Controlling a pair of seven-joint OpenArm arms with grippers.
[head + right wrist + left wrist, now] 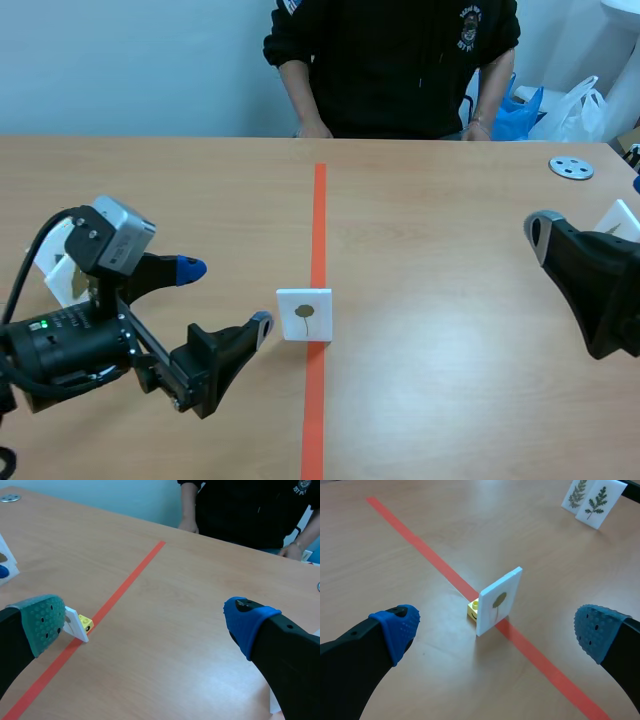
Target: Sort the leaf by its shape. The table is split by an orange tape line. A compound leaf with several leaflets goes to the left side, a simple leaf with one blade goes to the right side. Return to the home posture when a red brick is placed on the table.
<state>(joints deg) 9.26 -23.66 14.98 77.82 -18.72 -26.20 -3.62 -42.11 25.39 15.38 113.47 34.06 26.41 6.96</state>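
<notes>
a: card (304, 314) stands on the tape (319, 200), 1 blade, so it goes right. left hand (225, 295) wide open, just beside it.
b: centre first, pinch its edges, keep it upright.

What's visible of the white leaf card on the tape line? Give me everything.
The leaf card is a thick white rectangular plate, plastic by its look, printed with one rounded olive-green blade on a thin stem. It stands on its lower edge, about upright, on the orange tape line, printed face toward the robot. A small yellow brick sits against its back at the base. The left gripper is near it, fingers open, not touching.
</notes>
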